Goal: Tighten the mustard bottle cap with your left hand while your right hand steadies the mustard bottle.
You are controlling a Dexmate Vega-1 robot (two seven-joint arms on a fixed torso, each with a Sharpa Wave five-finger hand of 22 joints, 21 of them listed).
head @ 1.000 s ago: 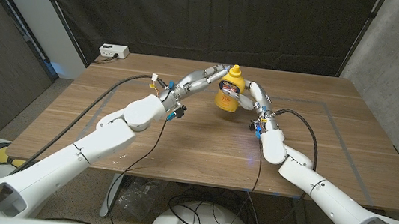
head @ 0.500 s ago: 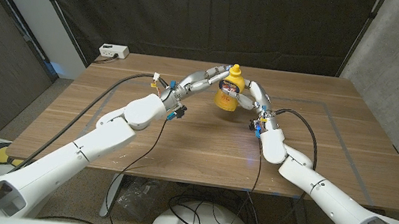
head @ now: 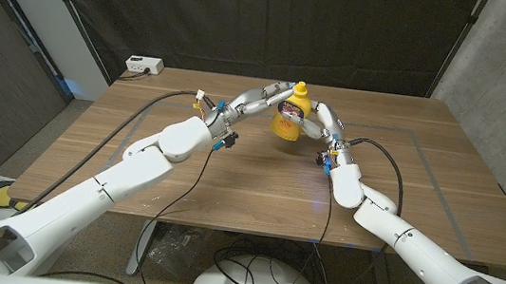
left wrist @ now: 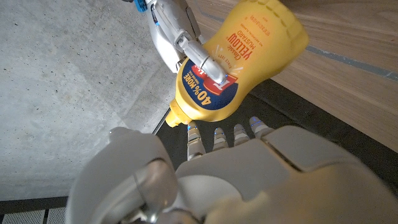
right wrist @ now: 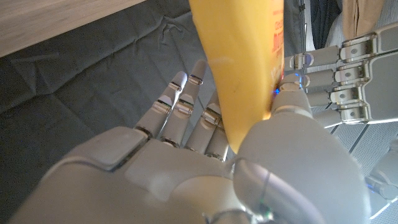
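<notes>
The yellow mustard bottle (head: 289, 119) is at the table's far middle, tilted, with its yellow cap (head: 300, 87) on top. My right hand (head: 318, 121) grips its body from the right; in the right wrist view the bottle (right wrist: 242, 68) lies between thumb and fingers of that hand (right wrist: 186, 168). My left hand (head: 263, 97) reaches in from the left at the bottle's neck. In the left wrist view the cap (left wrist: 175, 117) sits just beyond the spread thumb and fingers of my left hand (left wrist: 249, 180), with no clear grip on it. The bottle's label (left wrist: 214, 78) faces this camera.
A white power box (head: 144, 65) sits at the wooden table's (head: 230, 178) far left corner. Black cables run along both forearms. A thin taped outline (head: 423, 157) marks the table's right part. A dark curtain hangs behind.
The bottle has risen a little and tilted more in my right hand. My left hand has stayed at about the same height at the neck.
</notes>
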